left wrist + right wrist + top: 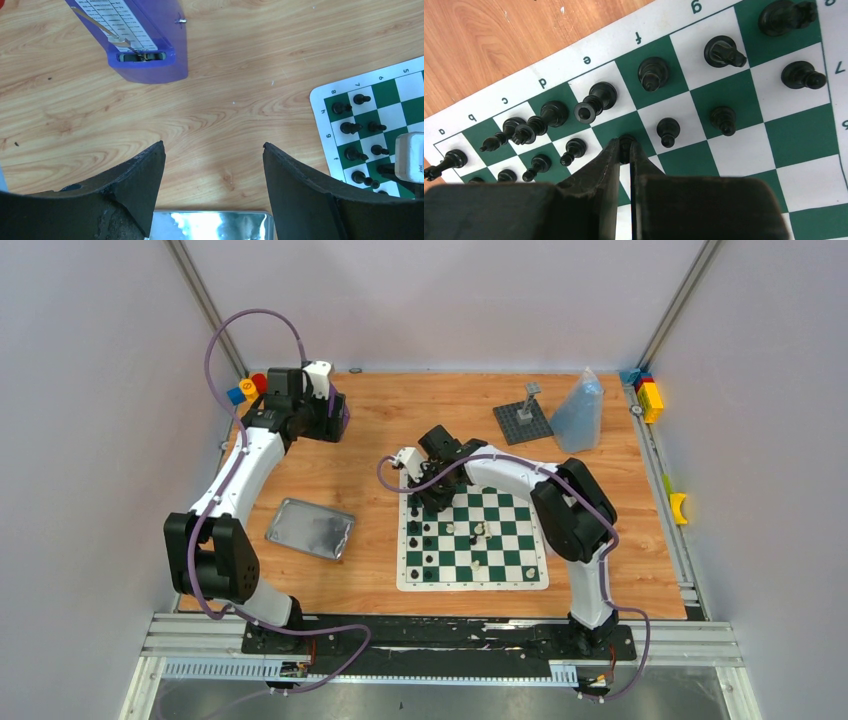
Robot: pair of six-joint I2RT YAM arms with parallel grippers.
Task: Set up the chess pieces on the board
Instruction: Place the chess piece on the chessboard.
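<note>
Right gripper (625, 152) pinches a black piece (626, 140) — seemingly a pawn.

Right gripper (625, 153) sits low over the board (744, 90), fingers nearly together and pinching the head of a small black piece (626, 141) at the edge of a green square. It stands in line with the black pawns (668, 131). Taller black pieces (596, 97) stand along the lettered white border, some tilted. Wooden table (484, 40) shows beyond the border.

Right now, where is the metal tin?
In the overhead view the metal tin lies on the left side, just left of the chessboard and apart from it.
</note>
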